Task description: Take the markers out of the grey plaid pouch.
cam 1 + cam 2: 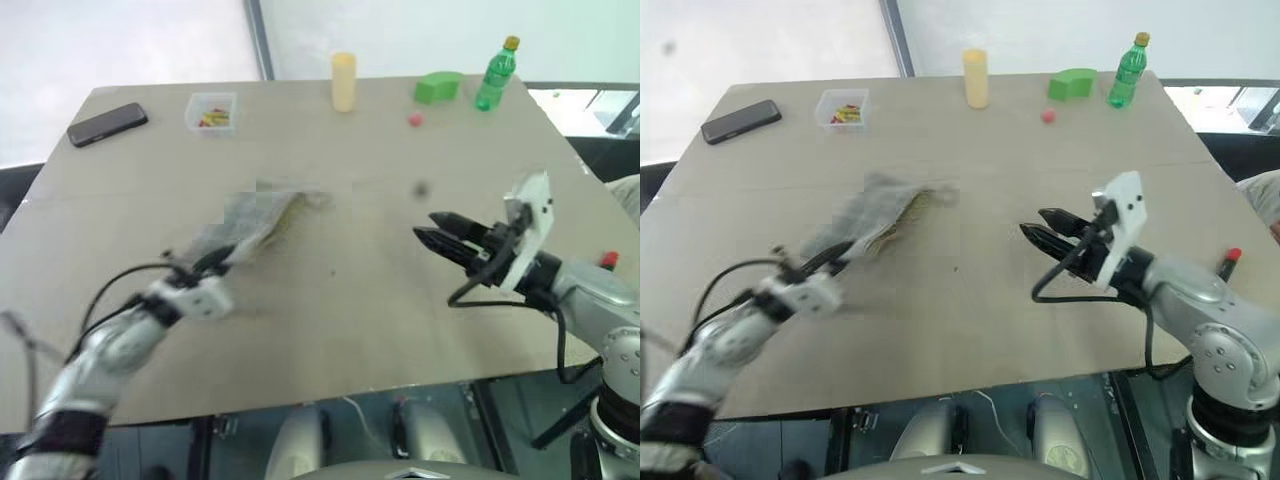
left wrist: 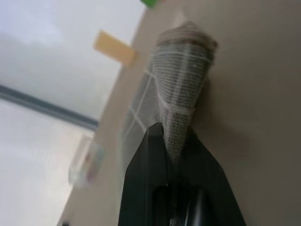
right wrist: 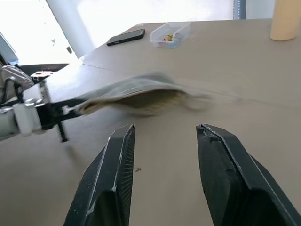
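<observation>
My left gripper [image 1: 215, 262] is shut on one end of the grey plaid pouch [image 1: 262, 215], left of the table's middle. The pouch stretches away from the fingers just above the table and looks blurred. Its far end gapes and shows yellowish lining [image 3: 150, 101]. In the left wrist view the pouch [image 2: 181, 80] is pinched between the black fingers [image 2: 146, 188]. My right gripper [image 1: 430, 232] hovers open and empty to the right of the pouch, pointing toward it. No markers show in the pouch's opening. A dark pen-like thing with a red tip [image 1: 1230, 260] lies at the table's right edge.
Along the far edge stand a black phone [image 1: 107, 124], a clear box of small items [image 1: 211, 110], a yellow cylinder [image 1: 344, 81], a green block [image 1: 437, 87] and a green bottle [image 1: 495, 75]. A small red ball [image 1: 415, 120] lies near the block.
</observation>
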`<state>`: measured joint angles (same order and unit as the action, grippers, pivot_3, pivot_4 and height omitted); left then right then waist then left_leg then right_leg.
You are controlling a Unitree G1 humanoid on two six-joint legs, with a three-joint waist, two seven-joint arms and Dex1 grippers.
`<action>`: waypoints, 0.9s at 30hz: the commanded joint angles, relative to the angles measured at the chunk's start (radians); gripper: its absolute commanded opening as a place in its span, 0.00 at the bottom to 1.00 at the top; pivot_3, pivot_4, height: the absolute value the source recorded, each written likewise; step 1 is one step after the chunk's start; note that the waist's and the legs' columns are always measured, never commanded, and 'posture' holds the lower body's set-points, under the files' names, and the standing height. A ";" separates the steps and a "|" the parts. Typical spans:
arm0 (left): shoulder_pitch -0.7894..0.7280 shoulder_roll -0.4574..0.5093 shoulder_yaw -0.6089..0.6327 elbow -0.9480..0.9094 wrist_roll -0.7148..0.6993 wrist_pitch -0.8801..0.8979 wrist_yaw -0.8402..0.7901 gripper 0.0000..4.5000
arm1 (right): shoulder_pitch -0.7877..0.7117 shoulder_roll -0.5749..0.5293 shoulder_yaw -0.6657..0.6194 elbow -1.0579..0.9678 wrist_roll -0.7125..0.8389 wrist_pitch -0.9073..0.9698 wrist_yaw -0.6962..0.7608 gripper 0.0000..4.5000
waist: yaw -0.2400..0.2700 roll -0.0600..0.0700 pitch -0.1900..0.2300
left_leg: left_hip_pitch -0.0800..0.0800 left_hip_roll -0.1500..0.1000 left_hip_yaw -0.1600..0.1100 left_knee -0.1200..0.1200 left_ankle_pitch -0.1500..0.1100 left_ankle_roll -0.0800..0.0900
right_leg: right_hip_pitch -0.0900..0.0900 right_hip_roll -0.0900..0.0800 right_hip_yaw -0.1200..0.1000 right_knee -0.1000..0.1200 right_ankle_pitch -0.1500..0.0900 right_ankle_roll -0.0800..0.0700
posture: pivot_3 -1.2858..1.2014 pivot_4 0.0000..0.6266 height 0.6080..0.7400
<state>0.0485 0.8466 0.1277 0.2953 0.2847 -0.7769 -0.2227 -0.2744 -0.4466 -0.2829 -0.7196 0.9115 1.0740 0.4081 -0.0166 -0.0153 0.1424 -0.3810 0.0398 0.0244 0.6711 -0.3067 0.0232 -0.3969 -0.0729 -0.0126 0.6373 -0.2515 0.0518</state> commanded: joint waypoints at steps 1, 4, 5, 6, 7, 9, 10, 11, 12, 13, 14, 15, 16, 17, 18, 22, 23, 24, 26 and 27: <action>0.102 0.010 0.049 -0.036 -0.113 -0.009 -0.049 0.22 | 0.010 -0.009 0.001 -0.028 0.018 -0.082 0.019 0.59 | 0.009 -0.001 0.000 | 0.000 0.000 0.000 0.000 -0.001 0.002 | 0.000 -0.001 -0.001 -0.002 0.000 0.000 | 0.52 0.24 1.00; 0.164 -0.002 0.074 -0.078 -0.161 0.024 -0.073 0.52 | 0.027 -0.045 0.037 -0.010 -0.042 -0.124 0.028 0.86 | 0.019 -0.003 -0.002 | 0.000 -0.001 -0.001 0.002 -0.001 0.003 | 0.001 -0.003 -0.002 -0.002 0.000 0.000 | 0.52 0.24 1.00; 0.181 -0.003 0.081 -0.098 -0.182 0.032 -0.084 0.64 | 0.036 -0.071 0.059 -0.006 -0.083 -0.145 0.037 0.97 | 0.022 -0.004 -0.002 | 0.000 -0.002 -0.001 0.003 -0.001 0.003 | 0.002 -0.003 -0.002 -0.001 0.000 0.000 | 0.52 0.24 1.00; 0.207 -0.005 0.089 -0.130 -0.240 0.053 -0.114 0.75 | 0.048 -0.102 0.084 0.000 -0.124 -0.170 0.053 0.97 | 0.024 -0.005 -0.003 | 0.000 -0.002 -0.001 0.003 -0.001 0.003 | 0.002 -0.003 -0.002 -0.001 0.000 0.000 | 0.52 0.24 1.00; 0.237 -0.007 0.094 -0.168 -0.322 0.089 -0.157 0.75 | 0.059 -0.130 0.106 0.004 -0.161 -0.193 0.064 0.97 | 0.024 -0.006 -0.004 | 0.000 -0.002 -0.001 0.003 -0.001 0.003 | 0.002 -0.003 -0.002 0.000 0.000 0.000 | 0.52 0.24 1.00; 0.303 -0.003 0.103 -0.249 -0.483 0.156 -0.250 0.75 | 0.087 -0.157 0.134 0.020 -0.220 -0.272 0.103 0.97 | 0.021 -0.006 -0.004 | 0.001 -0.001 -0.001 0.004 -0.001 0.001 | 0.001 -0.003 -0.001 0.000 0.000 0.000 | 0.52 0.24 1.00; 0.367 0.001 0.113 -0.326 -0.631 0.228 -0.326 0.75 | 0.109 -0.186 0.144 0.030 -0.236 -0.298 0.144 0.97 | 0.018 -0.006 -0.004 | 0.001 -0.001 0.000 0.003 0.000 0.000 | 0.001 -0.003 -0.001 0.000 0.000 0.000 | 0.52 0.24 1.00; 0.420 0.003 0.131 -0.383 -0.719 0.259 -0.375 0.75 | 0.132 -0.207 0.145 0.047 -0.249 -0.322 0.181 0.97 | 0.014 -0.006 -0.004 | 0.001 -0.001 0.000 0.003 0.000 0.000 | 0.001 -0.003 -0.001 -0.001 0.000 0.000 | 0.52 0.24 1.00; 0.467 0.007 0.150 -0.426 -0.772 0.283 -0.417 0.75 | 0.153 -0.228 0.145 0.063 -0.273 -0.346 0.201 0.97 | 0.009 -0.006 -0.004 | 0.000 0.000 -0.001 0.003 0.000 0.000 | 0.001 -0.002 -0.001 -0.001 0.000 0.000 | 0.52 0.24 1.00; 0.525 0.010 0.171 -0.487 -0.873 0.326 -0.487 0.81 | 0.188 -0.252 0.143 0.074 -0.294 -0.377 0.233 0.99 | 0.006 -0.006 -0.004 | 0.000 0.001 -0.001 0.003 0.000 0.000 | 0.001 -0.002 -0.001 -0.002 0.000 0.000 | 0.52 0.24 1.00; 0.566 0.010 0.193 -0.526 -0.925 0.352 -0.530 0.88 | 0.222 -0.270 0.138 0.079 -0.310 -0.406 0.261 1.00 | 0.006 -0.006 -0.004 | 0.000 0.000 -0.001 0.003 0.000 0.000 | 0.001 -0.002 -0.001 -0.002 0.000 0.000 | 0.52 0.24 1.00; 0.599 0.005 0.218 -0.555 -0.965 0.398 -0.549 0.97 | 0.261 -0.286 0.131 0.079 -0.335 -0.440 0.276 1.00 | 0.007 -0.006 -0.004 | -0.001 0.000 -0.001 0.003 0.000 0.000 | 0.001 -0.002 -0.001 -0.003 0.000 0.000 | 0.52 0.24 1.00; 0.621 -0.001 0.240 -0.575 -0.989 0.445 -0.548 0.99 | 0.293 -0.295 0.123 0.080 -0.360 -0.473 0.282 1.00 | 0.008 -0.006 -0.004 | 0.000 0.000 -0.001 0.003 0.000 0.000 | 0.001 -0.001 -0.001 -0.004 0.000 0.000 | 0.52 0.24 1.00; 0.635 -0.013 0.254 -0.594 -0.987 0.483 -0.531 0.99 | 0.326 -0.303 0.104 0.088 -0.378 -0.502 0.290 1.00 | 0.011 -0.006 -0.003 | 0.000 -0.001 -0.001 0.003 -0.001 0.001 | 0.002 -0.001 -0.001 -0.004 0.000 0.000 | 0.52 0.24 1.00; 0.654 -0.021 0.268 -0.606 -0.994 0.513 -0.537 0.99 | 0.372 -0.316 0.081 0.089 -0.397 -0.532 0.307 1.00 | 0.013 -0.006 -0.004 | 0.000 -0.002 -0.001 0.003 -0.002 0.003 | 0.003 0.000 -0.001 -0.004 0.000 0.000 | 0.52 0.24 1.00; 0.681 -0.066 0.297 -0.655 -1.026 0.607 -0.569 0.99 | 0.511 -0.353 0.003 0.169 -0.477 -0.669 0.380 1.00 | 0.018 -0.007 -0.004 | 0.002 -0.002 -0.001 0.004 -0.002 0.003 | 0.005 0.002 0.000 -0.004 0.000 0.000 | 0.52 0.24 1.00; 0.680 -0.080 0.301 -0.661 -1.011 0.623 -0.558 0.99 | 0.526 -0.353 -0.020 0.199 -0.489 -0.695 0.385 1.00 | 0.019 -0.007 -0.005 | 0.004 -0.002 -0.001 0.004 -0.002 0.003 | 0.006 0.002 0.000 -0.005 -0.001 0.000 | 0.52 0.24 1.00; 0.676 -0.093 0.302 -0.665 -0.987 0.633 -0.546 0.99 | 0.533 -0.355 -0.037 0.223 -0.495 -0.715 0.395 1.00 | 0.019 -0.008 -0.005 | 0.004 -0.002 -0.001 0.004 -0.002 0.003 | 0.007 0.003 0.000 -0.005 -0.001 0.000 | 0.52 0.24 1.00; 0.665 -0.116 0.298 -0.664 -0.975 0.653 -0.553 0.99 | 0.532 -0.362 -0.062 0.262 -0.507 -0.742 0.407 1.00 | 0.019 -0.008 -0.005 | 0.005 -0.002 0.000 0.005 -0.002 0.003 | 0.007 0.003 0.001 -0.005 -0.001 0.000 | 0.52 0.24 1.00; 0.654 -0.128 0.290 -0.661 -0.945 0.646 -0.555 0.99 | 0.526 -0.366 -0.070 0.278 -0.503 -0.747 0.419 1.00 | 0.019 -0.007 -0.005 | 0.006 -0.002 0.000 0.005 -0.002 0.003 | 0.009 0.003 0.001 -0.005 -0.001 -0.001 | 0.52 0.24 1.00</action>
<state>0.7065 0.7301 0.3946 -0.3416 -0.6887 -0.1306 -0.7771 0.2636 -0.7948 -0.3022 -0.4465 0.4054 0.3631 0.8066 0.0025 -0.0227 0.1378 -0.3738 0.0382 0.0241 0.6758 -0.3084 0.0261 -0.3870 -0.0693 -0.0116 0.6325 -0.2523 0.0510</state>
